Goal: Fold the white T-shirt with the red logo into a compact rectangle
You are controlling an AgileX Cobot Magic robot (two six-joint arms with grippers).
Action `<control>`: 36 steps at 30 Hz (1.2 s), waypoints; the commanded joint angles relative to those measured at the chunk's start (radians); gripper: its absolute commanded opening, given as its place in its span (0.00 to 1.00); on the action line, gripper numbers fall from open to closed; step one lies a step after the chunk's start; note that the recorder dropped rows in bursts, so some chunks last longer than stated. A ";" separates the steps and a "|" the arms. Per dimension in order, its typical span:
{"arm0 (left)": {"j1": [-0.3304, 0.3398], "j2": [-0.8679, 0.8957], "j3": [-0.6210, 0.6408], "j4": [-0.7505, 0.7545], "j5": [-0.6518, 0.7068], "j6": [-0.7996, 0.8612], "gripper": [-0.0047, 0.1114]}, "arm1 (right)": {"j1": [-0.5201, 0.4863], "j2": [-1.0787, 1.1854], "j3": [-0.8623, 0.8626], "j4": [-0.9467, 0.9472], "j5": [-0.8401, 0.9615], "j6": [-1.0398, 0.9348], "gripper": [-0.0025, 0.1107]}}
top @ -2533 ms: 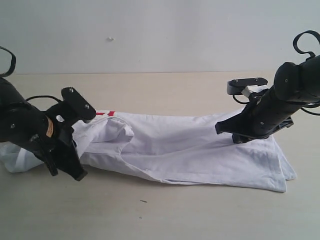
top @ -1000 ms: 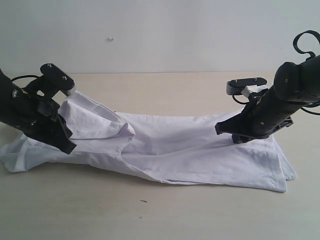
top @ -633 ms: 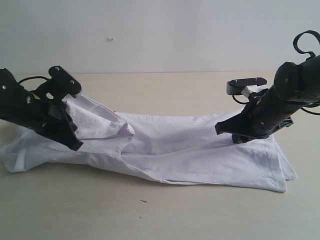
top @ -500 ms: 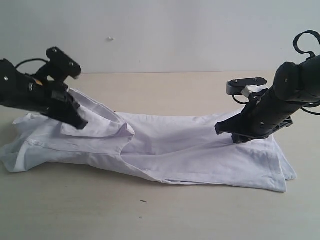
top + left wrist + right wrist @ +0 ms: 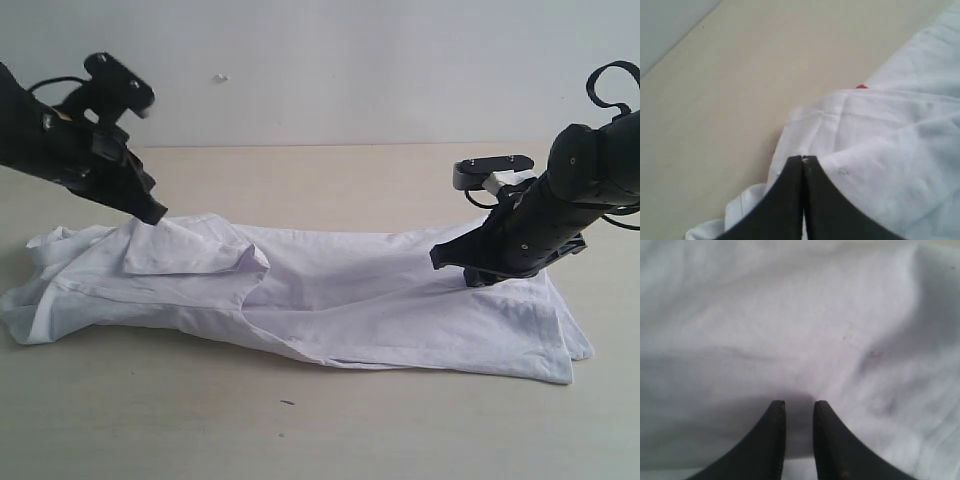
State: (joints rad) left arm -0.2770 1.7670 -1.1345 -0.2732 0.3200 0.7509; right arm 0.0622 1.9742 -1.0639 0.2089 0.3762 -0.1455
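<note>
While the white T-shirt lies bunched lengthwise across the middle of the table, reaching towards its left and right edges, the exterior view shows the left gripper holding a raised fold at the shirt's left end. The right gripper is pressed down onto the cloth near the right end.

From the left wrist, the left gripper has its fingers pressed together on a thin bit of the T-shirt, holding it up. A sliver of the red logo peeks out at a fold beside the bare table.

From the right wrist, the right gripper has its fingers a narrow gap apart, tips at the T-shirt. Whether they nip cloth cannot be told.
</note>
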 commanded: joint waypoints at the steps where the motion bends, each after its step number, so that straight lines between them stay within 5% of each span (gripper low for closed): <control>1: -0.006 -0.119 0.016 -0.020 0.149 0.012 0.04 | -0.004 -0.007 0.000 -0.006 -0.004 -0.011 0.21; 6: -0.056 -0.147 0.122 0.029 0.292 0.053 0.04 | -0.004 -0.007 0.000 -0.006 -0.002 -0.011 0.21; 13: -0.058 -0.081 0.267 0.386 0.055 -0.150 0.04 | -0.004 -0.007 0.000 -0.004 0.014 -0.011 0.21; 19: -0.101 -0.025 0.281 0.546 -0.116 -0.153 0.04 | -0.004 -0.007 0.000 -0.004 -0.001 -0.011 0.21; 28: -0.101 0.077 0.272 0.635 -0.304 -0.126 0.04 | -0.004 -0.007 0.000 -0.010 -0.010 -0.011 0.21; 36: -0.095 0.077 0.138 0.496 -0.394 -0.192 0.04 | -0.004 -0.007 0.000 -0.010 -0.015 -0.011 0.21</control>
State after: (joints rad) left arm -0.3717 1.8451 -0.9663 0.2645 -0.0565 0.5805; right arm 0.0622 1.9742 -1.0639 0.2068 0.3776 -0.1471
